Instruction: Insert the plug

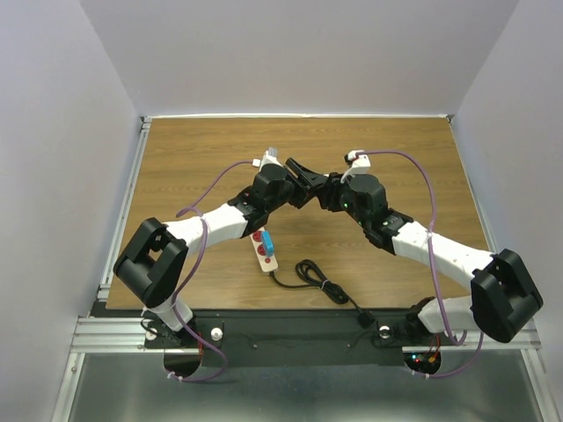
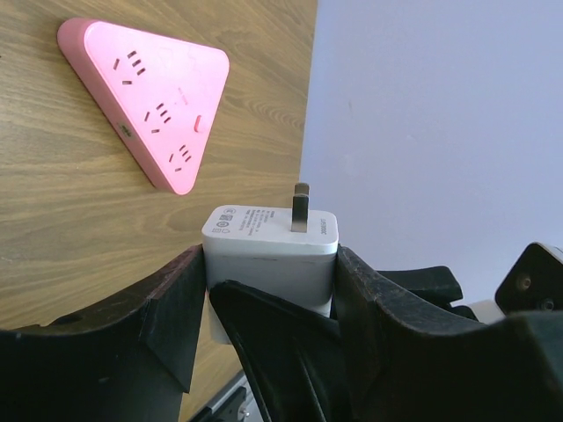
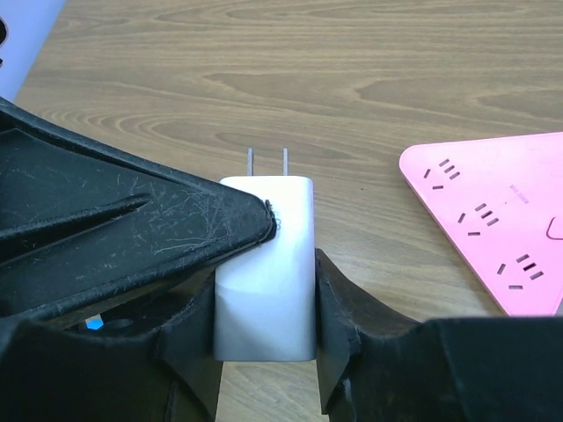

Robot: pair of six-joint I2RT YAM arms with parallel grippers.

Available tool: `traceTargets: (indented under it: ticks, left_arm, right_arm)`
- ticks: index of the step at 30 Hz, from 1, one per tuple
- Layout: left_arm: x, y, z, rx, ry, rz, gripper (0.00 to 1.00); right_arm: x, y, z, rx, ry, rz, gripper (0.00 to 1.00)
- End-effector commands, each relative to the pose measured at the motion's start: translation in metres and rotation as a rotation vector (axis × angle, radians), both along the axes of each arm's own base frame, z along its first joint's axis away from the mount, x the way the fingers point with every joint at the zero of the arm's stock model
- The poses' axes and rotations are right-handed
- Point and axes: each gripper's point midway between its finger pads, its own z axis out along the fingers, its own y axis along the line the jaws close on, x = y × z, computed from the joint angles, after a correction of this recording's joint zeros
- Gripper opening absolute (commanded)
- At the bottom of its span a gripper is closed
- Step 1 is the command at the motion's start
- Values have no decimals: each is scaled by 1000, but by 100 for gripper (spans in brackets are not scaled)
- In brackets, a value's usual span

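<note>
A white two-pin plug (image 2: 264,239) is held above the wooden table, pins pointing away from the wrists. My left gripper (image 2: 271,264) is shut on its sides. My right gripper (image 3: 264,290) also grips the same plug (image 3: 280,233), and one of its fingers crosses in front in the left wrist view. A pink triangular socket block (image 2: 149,105) lies flat on the table beyond the plug; it also shows in the right wrist view (image 3: 493,220). In the top view the left gripper (image 1: 303,176) and right gripper (image 1: 327,189) meet mid-table and hide the plug and the pink block.
A white power strip (image 1: 266,249) with red and blue parts lies near the left arm, its black cable (image 1: 321,283) coiled toward the table's near edge. Grey walls close in the table on three sides.
</note>
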Motion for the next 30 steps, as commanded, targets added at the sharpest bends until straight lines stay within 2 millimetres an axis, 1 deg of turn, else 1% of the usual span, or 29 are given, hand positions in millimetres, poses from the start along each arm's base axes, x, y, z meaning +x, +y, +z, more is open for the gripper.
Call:
traceTargets:
  ticks: [1,2,3,4,5,6,7,8,10,11,12,13,14,15,16,17,18,19,20,21,22,23,24,25,26,27,28,30]
  left_arm:
    - [-13,-2,46,-60,-128,-45,30]
    - [-7,4,50,-56,-144,-25,59]
    - [-2,8,55,-53,-161,-14,71]
    - [3,13,57,-27,-191,-12,94]
    - [9,16,67,-21,-220,-14,99]
    - [15,22,70,-8,-231,-5,99]
    - [26,33,72,5,-242,21,99]
    - [31,42,73,26,-255,35,99]
    - [36,59,77,35,-274,73,99]
    - [43,75,70,62,-277,107,99]
    - [46,84,70,77,-288,133,99]
    - [47,94,76,81,-307,155,99]
    - [52,106,75,94,-320,179,99]
    - [53,113,74,125,-345,177,99]
    - [55,116,71,142,-356,172,99]
    - [56,118,71,160,-376,161,99]
    - [59,120,71,193,-409,138,99]
    - [59,119,70,217,-432,118,99]
    - [61,119,70,232,-447,101,99]
    - [61,118,68,239,-457,77,99]
    - [61,118,66,258,-475,60,99]
    - [61,117,66,262,-490,44,99]
    - [60,117,62,275,-504,16,98]
    - [59,116,60,273,-502,5,98]
    - [59,117,59,297,-526,-7,98]
    - [59,117,56,311,-532,-14,98]
    - [59,117,55,323,-543,-19,98]
    - [63,119,55,366,-583,-28,98]
  right_arm:
    - [23,-20,50,34,-123,-133,0]
    - [23,-20,50,20,-119,-129,0]
    - [22,-22,50,-6,-107,-127,0]
    - [21,-24,54,-10,-108,-121,0]
    - [20,-27,56,-15,-109,-118,0]
    - [18,-29,58,-24,-110,-110,0]
    - [14,-33,56,-37,-93,-104,0]
    - [8,-36,69,-24,-109,-90,0]
    - [0,-46,72,-46,-86,-86,0]
    - [-7,-50,85,-38,-95,-74,0]
    - [-12,-51,91,-38,-95,-58,0]
    - [-19,-55,87,-55,-58,-45,0]
    - [-26,-49,91,-46,-43,5,0]
    - [-24,-53,103,-37,-37,10,0]
    - [-33,-51,94,-57,41,59,0]
    - [-34,-50,93,-60,79,80,0]
    - [-31,-52,109,-46,77,91,0]
    - [-37,-47,90,-67,178,148,0]
    - [-38,-45,88,-64,213,179,0]
    - [-31,-51,103,-44,215,182,0]
    - [-38,-45,85,-23,329,259,0]
    - [-39,-46,84,-6,366,277,0]
    - [-37,-52,84,7,413,268,0]
    - [-38,-51,86,15,430,285,0]
    - [-39,-47,81,31,474,312,0]
    - [-41,-46,82,37,489,324,0]
    - [-45,-44,88,48,504,345,0]
    - [-49,-42,88,83,550,375,0]
